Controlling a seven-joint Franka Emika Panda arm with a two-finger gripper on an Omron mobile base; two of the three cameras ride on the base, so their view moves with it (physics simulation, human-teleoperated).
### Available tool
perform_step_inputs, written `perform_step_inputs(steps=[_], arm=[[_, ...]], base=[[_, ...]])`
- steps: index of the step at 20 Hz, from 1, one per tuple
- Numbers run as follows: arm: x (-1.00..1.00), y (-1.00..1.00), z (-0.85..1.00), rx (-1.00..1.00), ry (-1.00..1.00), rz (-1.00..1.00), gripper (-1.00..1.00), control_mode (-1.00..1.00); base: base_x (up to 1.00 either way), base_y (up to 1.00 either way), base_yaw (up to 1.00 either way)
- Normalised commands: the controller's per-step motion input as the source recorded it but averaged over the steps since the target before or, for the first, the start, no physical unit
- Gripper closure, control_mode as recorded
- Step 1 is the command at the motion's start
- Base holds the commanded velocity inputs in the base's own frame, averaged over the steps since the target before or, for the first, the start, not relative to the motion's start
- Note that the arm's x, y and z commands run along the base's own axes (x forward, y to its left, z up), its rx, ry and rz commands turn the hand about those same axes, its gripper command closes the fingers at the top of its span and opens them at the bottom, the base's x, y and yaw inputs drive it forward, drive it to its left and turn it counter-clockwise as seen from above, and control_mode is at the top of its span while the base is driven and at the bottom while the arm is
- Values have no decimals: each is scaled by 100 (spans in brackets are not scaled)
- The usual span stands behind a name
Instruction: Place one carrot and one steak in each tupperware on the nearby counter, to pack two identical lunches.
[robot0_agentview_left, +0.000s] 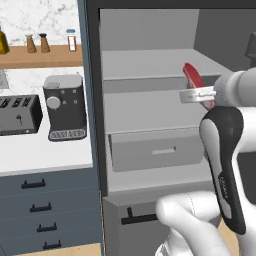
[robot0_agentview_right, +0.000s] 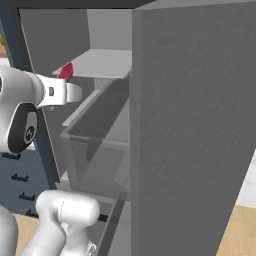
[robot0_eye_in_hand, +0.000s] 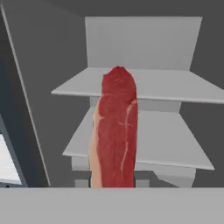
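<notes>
I'm looking into an open grey fridge with flat grey shelves stacked one above another and a closed drawer lower down; the same shelves fill the background of my hand view. To the left of the fridge in the left base view runs the counter, white on top with dark blue-grey drawers and black bar handles below, carrying a dark toaster and a dark coffee machine side by side. My gripper is raised in front of the shelves, and the steak stands up out of it, a red slab angled up and to the left. In the hand view the steak rises straight up the middle of the frame, red with pale streaks and a pale pink edge on its left side, its lower end at the fingers, so I read the jaws as clamped on it. From the right base view I see the gripper pointing toward the fridge, with just the red tip of the steak showing above it.
</notes>
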Motion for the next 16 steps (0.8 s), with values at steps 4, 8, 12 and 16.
perform_step_inputs(steps=[4,8,12,16], arm=[[-25,2,0,0,0,-2,100,100],[0,0,0,0,0,0,100,100],[0,0,0,0,0,0,100,100],[0,0,0,0,0,0,100,100]], base=[[-75,43,-7],[-92,96,-9],[-24,100,-8],[0,100,-6]])
